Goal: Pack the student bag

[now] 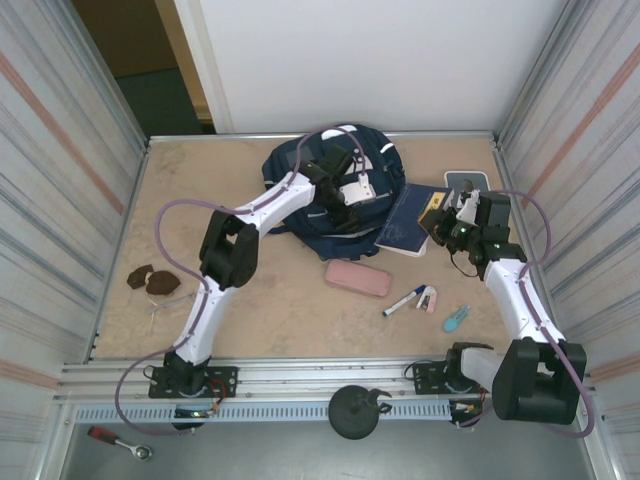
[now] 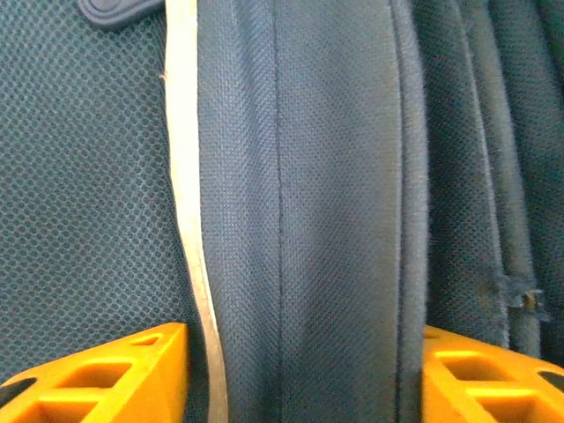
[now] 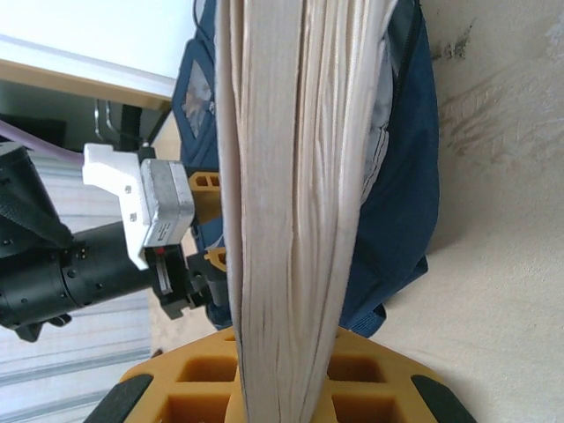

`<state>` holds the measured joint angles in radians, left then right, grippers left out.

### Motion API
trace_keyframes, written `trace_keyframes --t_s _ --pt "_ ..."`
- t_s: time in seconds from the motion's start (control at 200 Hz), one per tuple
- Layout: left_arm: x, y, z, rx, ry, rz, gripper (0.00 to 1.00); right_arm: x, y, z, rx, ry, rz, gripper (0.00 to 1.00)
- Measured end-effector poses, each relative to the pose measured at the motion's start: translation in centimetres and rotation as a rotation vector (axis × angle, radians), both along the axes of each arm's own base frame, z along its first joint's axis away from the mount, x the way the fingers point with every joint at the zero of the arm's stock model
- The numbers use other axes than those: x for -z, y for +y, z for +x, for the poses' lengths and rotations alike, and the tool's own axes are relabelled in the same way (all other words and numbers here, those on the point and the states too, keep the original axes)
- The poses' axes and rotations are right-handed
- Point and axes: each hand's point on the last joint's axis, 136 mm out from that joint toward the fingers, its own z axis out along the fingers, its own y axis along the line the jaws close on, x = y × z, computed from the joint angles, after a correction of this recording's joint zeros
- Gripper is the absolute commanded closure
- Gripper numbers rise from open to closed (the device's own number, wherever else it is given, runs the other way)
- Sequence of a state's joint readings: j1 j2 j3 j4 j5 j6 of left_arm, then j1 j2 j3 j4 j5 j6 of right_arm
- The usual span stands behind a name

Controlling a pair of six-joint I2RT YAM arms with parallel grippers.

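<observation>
The student bag (image 1: 300, 170), navy fabric with pale stripes, lies at the back middle of the table. My left gripper (image 1: 345, 188) is on top of it. In the left wrist view a fold of the student bag's fabric (image 2: 300, 220), edged by a pale stripe (image 2: 183, 176), fills the gap between the orange fingers (image 2: 106, 374), and my left gripper (image 2: 304, 379) is closing on that fold. My right gripper (image 1: 443, 222) is shut on a navy-covered book (image 1: 405, 222) resting against the bag's right side. The book's page edges (image 3: 300, 176) run up from my right gripper (image 3: 286, 361), with the student bag (image 3: 410, 176) behind.
A pink pencil case (image 1: 357, 278), a marker (image 1: 403, 301), a small white-pink item (image 1: 427, 298) and a teal item (image 1: 456, 318) lie in front of the bag. A white-grey box (image 1: 466, 182) stands at the back right. Brown pieces (image 1: 150, 280) lie at the left. Metal walls close in both sides.
</observation>
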<state>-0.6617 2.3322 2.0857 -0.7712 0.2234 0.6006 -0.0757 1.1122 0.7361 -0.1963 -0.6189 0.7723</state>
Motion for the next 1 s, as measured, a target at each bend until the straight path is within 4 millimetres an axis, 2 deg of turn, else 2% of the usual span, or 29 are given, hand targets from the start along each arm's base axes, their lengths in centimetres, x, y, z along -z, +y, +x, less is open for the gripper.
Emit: trace_keyframes --t_s 0.14,0.316,0.401,0.541,0.671,0.751,0.842,1.002 --pt "-1.0 0.1 -0.2 -0.009 -0.02 -0.021 0.85 0.3 -0.2 0.0 0.007 0.004 -0.019 1.0" --pt "-3.5 0.4 0.0 -0.035 -0.091 -0.058 1.0 0.8 -0.3 -0.4 0.007 0.027 -0.028 1.0" --pt "-5.7 1.0 0.4 -0.056 -0.173 -0.078 1.0 0.7 -0.3 -0.5 0.015 0.036 -0.017 1.0" --pt "-11.0 2.1 1.6 -0.115 -0.351 -0.13 1.0 0.1 0.0 -0.2 0.052 0.043 0.058 1.0" --pt "-15.1 2.8 3.0 -0.175 -0.487 -0.171 1.0 -0.1 1.4 0.0 0.068 0.051 0.138 1.0" --pt "-16.0 2.9 3.7 -0.2 -0.529 -0.18 1.0 -0.2 2.9 0.2 0.049 0.058 0.17 1.0" --pt "-16.1 3.0 3.9 -0.213 -0.539 -0.18 1.0 -0.1 4.4 0.7 0.045 0.068 0.193 1.0" --pt "-16.4 3.0 4.1 -0.233 -0.541 -0.195 1.0 0.9 6.3 2.5 0.093 0.092 0.2 1.0"
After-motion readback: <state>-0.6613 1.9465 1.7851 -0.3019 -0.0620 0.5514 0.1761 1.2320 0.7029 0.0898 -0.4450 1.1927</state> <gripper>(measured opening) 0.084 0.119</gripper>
